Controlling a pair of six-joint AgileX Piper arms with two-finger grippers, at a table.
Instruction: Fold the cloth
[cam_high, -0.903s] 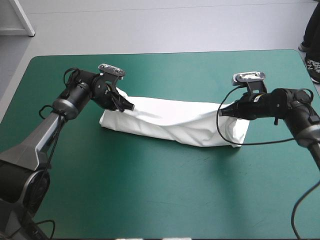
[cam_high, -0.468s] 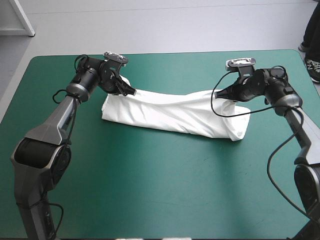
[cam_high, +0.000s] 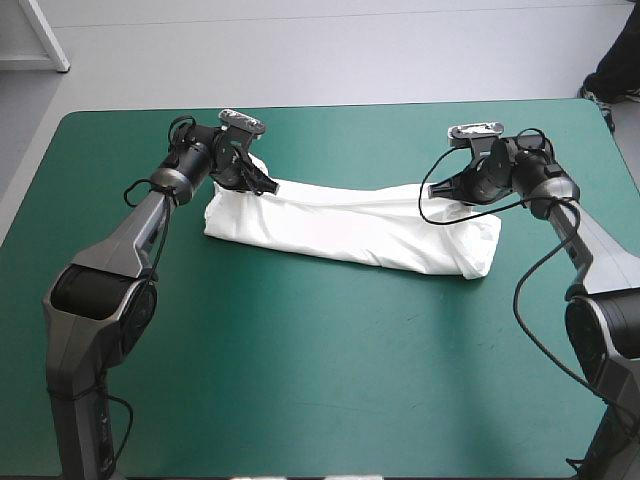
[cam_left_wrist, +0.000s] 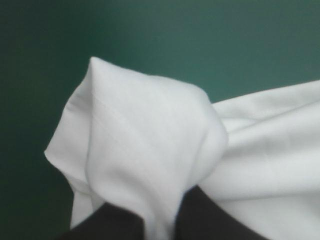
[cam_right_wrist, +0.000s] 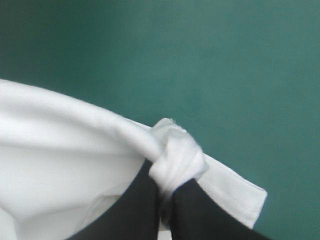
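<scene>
Overhead, the T-shirt (cam_high: 350, 235) lies as a long white folded band across the far half of the counter (cam_high: 300, 400), stretched from left to right, with its near edge resting on the teal-green cover (cam_high: 120, 140). The left pincer (cam_high: 262, 186) is clamped on the band's far left corner. The right pincer (cam_high: 437, 192) is clamped on the far edge close to the right end, and a drawn-out edge of cloth runs between the two. Past the right pincer, the end of the band rounds off toward the near side. Seen from the left wrist, the left pincer (cam_left_wrist: 160, 212) is all but closed, and a strip of the T-shirt (cam_left_wrist: 150, 140) passes between its black fingers (cam_left_wrist: 215, 220). Ahead of it a peaked corner with a stitched hem stands up, more white cloth spreads off beside it, and the teal-green cover (cam_left_wrist: 200, 40) lies beyond. Seen from the right wrist, the right pincer (cam_right_wrist: 167, 187) is pinched nearly together on a small bunched knot of the T-shirt (cam_right_wrist: 60, 150). A hemmed edge juts out just ahead of its black fingers (cam_right_wrist: 142, 205), and the teal-green cover (cam_right_wrist: 225, 60) lies behind.
</scene>
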